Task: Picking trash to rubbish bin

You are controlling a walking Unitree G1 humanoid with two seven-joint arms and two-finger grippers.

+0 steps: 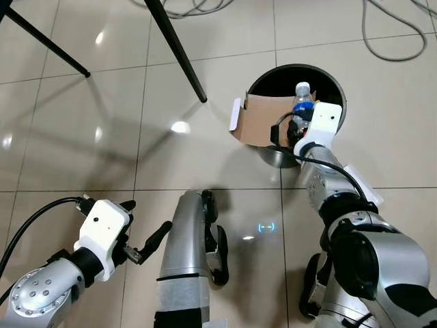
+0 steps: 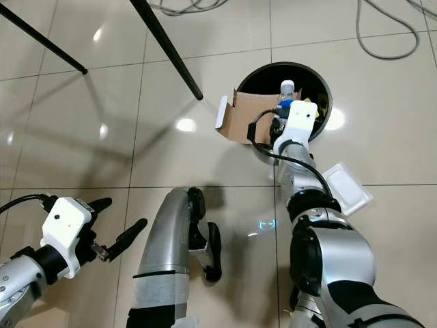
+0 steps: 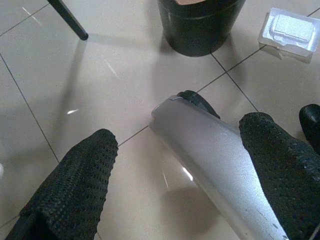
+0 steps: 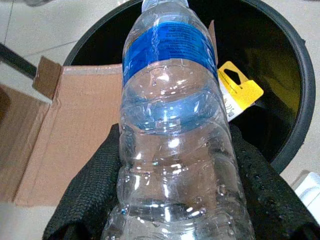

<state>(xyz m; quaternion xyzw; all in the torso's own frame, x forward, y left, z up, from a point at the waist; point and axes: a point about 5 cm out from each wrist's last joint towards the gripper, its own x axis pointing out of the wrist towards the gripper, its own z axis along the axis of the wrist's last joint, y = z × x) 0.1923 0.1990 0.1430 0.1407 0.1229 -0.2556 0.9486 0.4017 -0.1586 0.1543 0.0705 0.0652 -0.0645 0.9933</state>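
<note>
blue-labelled clear bottle point(image 4: 172, 135), black bin point(image 1: 273, 154)

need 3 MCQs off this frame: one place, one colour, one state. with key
1. Where is the plastic bottle?
A. lying on the floor tiles
B. held above the open bin
C. on the white tray

2. What colour is the bottle's label?
A. blue
B. red
C. green

3. What state is the left gripper in?
A. shut on a carton
B. shut on the bottle
C. open, holding nothing

Answers:
1. B: the right gripper clasps it over the bin's mouth, beside the cardboard box.
2. A: the right wrist view shows a blue band below the cap.
3. C: its fingers stand apart over bare floor.
</note>
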